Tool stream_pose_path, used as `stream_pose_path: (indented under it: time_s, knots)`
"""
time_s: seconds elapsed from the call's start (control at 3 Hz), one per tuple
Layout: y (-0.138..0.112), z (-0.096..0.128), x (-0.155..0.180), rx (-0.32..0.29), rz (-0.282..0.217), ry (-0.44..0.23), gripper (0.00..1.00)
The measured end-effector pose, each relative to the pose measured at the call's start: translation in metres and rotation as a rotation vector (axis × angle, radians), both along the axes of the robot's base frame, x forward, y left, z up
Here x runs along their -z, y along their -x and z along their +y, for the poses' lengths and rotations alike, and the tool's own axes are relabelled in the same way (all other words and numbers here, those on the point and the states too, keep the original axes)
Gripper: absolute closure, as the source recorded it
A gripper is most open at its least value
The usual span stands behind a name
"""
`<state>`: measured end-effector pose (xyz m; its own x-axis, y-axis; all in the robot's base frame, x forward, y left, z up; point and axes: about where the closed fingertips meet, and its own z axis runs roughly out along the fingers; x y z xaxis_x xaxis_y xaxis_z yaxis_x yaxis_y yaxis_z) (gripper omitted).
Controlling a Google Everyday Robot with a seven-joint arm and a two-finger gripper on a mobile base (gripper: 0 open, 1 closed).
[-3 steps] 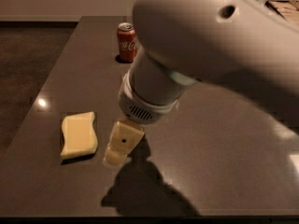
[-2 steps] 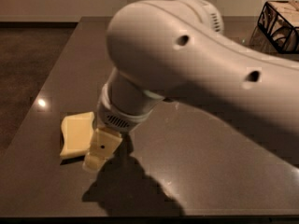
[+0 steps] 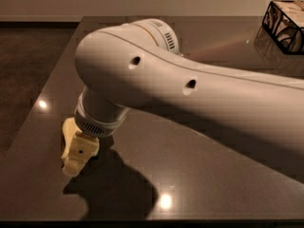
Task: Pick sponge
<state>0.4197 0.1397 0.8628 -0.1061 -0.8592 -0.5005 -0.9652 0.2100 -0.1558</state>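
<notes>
Dark, glossy surface (image 3: 204,175) up front; at its left the cream blocky pincer (image 3: 77,160) sits over the pale yellow foam sponge (image 3: 68,127), partly hiding it. Whether it is clenched or released cannot be told. Bulky white arm (image 3: 190,89) behind; black wire basket (image 3: 284,26) far right.

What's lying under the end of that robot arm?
A pale yellow sponge; only its left edge shows. The gripper, low at the table's front left, covers the rest.
</notes>
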Motion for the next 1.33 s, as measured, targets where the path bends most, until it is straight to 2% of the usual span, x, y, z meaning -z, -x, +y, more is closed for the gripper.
stream_pose_path:
  time_s: [0.33,0.67,1.0,1.33]
  knots:
    - [-0.008,0.022,0.014,-0.014,0.004,-0.009,0.00]
    - [-0.016,0.031,0.026,-0.010,0.012,-0.007,0.00]
    - [-0.021,0.032,0.025,-0.008,0.011,-0.002,0.16]
    - [-0.021,0.028,0.015,-0.021,0.011,-0.002,0.39]
